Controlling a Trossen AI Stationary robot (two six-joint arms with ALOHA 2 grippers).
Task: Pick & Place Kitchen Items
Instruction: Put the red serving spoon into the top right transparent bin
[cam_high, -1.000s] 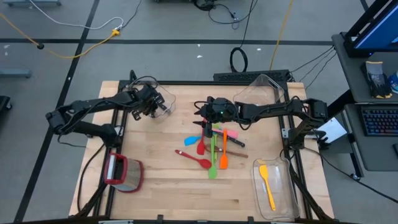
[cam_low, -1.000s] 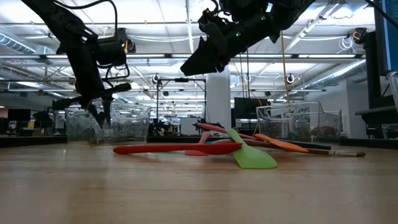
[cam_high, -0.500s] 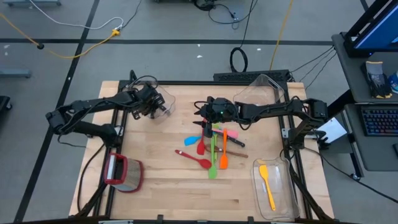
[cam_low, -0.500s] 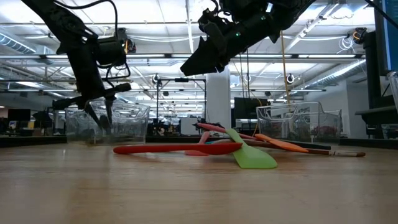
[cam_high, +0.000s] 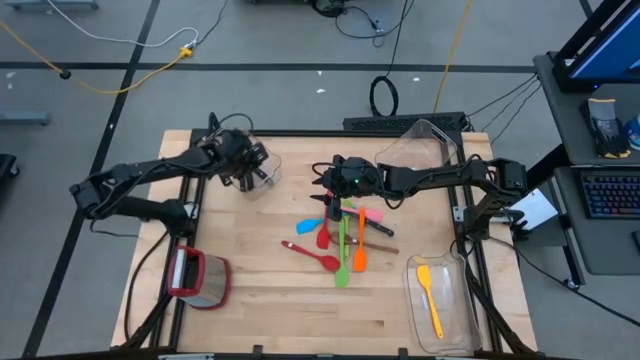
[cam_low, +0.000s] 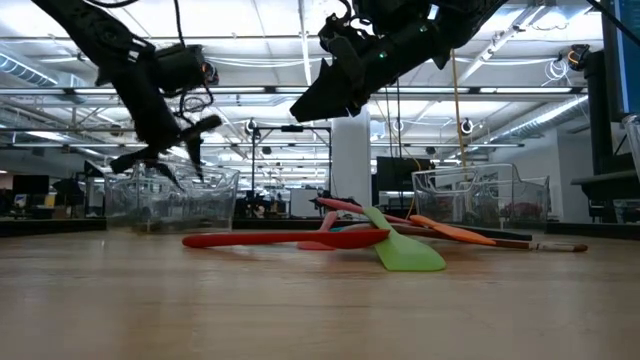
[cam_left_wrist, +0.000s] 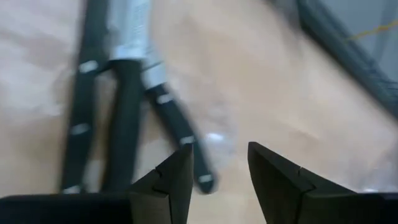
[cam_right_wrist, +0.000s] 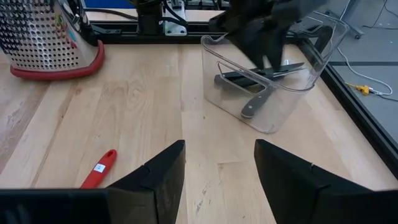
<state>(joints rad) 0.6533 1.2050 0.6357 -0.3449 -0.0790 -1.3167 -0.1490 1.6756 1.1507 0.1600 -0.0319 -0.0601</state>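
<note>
Three black-handled knives (cam_left_wrist: 118, 106) lay in the clear bin (cam_right_wrist: 267, 81) at the table's far left, below the left gripper (cam_left_wrist: 217, 177), whose fingers stood apart and empty. Over the pile of colored spatulas and spoons (cam_high: 340, 240) at mid-table hung the right gripper (cam_right_wrist: 217, 180), fingers parted, holding nothing. One yellow spatula (cam_high: 429, 296) lay in another bin (cam_high: 462, 325) at the near right.

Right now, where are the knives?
In the high view, the knives lie inside the clear bin at the table's far left, under the left gripper.
</note>
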